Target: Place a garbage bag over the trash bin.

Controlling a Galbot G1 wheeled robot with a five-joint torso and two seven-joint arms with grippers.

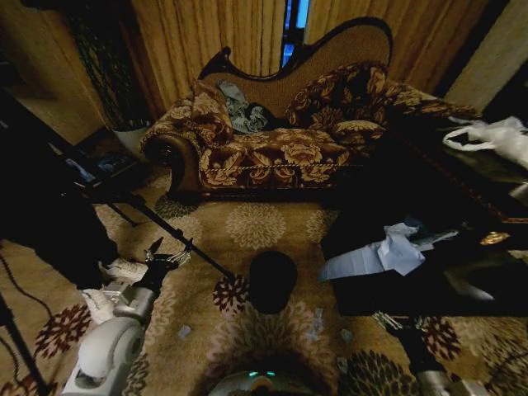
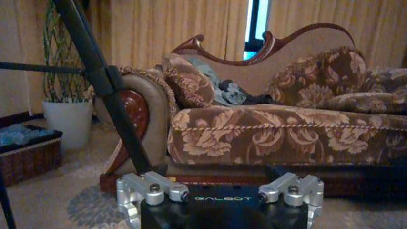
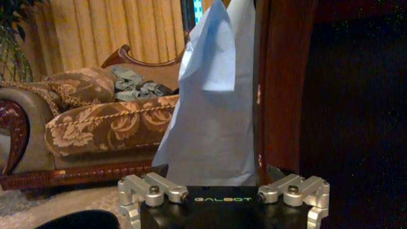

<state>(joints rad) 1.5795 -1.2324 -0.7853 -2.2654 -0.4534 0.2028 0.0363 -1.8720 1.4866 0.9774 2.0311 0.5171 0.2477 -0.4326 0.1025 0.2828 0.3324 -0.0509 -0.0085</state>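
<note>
Head view places the right gripper (image 1: pixel 388 320) low beside the table (image 1: pixel 429 289), jaws spread and empty. Directly ahead, the garbage bag (image 3: pixel 207 119) overhangs the table edge, presumably for access. The trash bin (image 1: pixel 273 280) stands between both arms. The left gripper (image 1: pixel 157 250) idles open.

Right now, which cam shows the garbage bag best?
Head view: the whole garbage bag lies crumpled on the low black table, draping over its edge, right of the trash bin. Right wrist view shows its hanging part close up. Left wrist view faces the sofa.
</note>
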